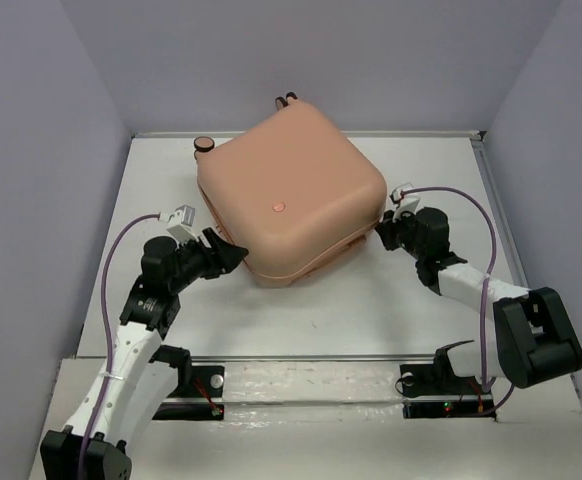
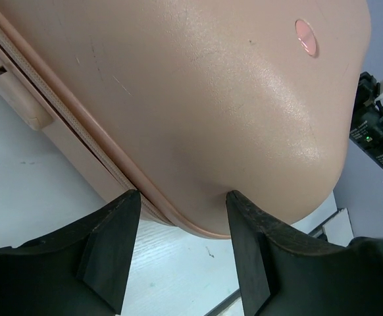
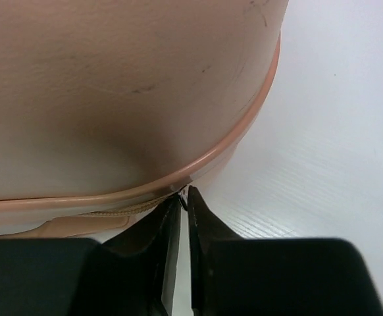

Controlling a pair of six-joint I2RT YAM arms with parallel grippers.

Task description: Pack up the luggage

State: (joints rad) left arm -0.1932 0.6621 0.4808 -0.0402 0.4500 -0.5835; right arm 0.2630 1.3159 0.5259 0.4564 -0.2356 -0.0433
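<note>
one closed luggage lies flat on the table, toward 12 o'clock from my arm bases in the top view. its lid is down and a wheel pokes out at its 10 o'clock corner. the zip seam runs round the shell, and that is where i see the trouble.

at the case's 4 o'clock corner my right gripper is pinched almost together, with its tips right at the seam. something tiny sits between them, perhaps the zip tab, but i cannot tell whether it is truly caught. if the pinch has only grazed the tab, i judge that any pull along the seam comes away with nothing. the tips could also scrape along the pink rim.

at the 8 o'clock corner my left gripper is spread wide, its two fingers straddling the rounded edge. the wrist view shows the tips at the shell. i cannot say whether they press on it, and nothing is clamped.

that is my second worry. the shell looks smooth and so does the table, so a tug from the right could drag or spin the whole case instead of running the zip. an unclamped brace on a curved corner may simply ride off it. the case would then pivot toward 12 o'clock, away from both arms.
</note>
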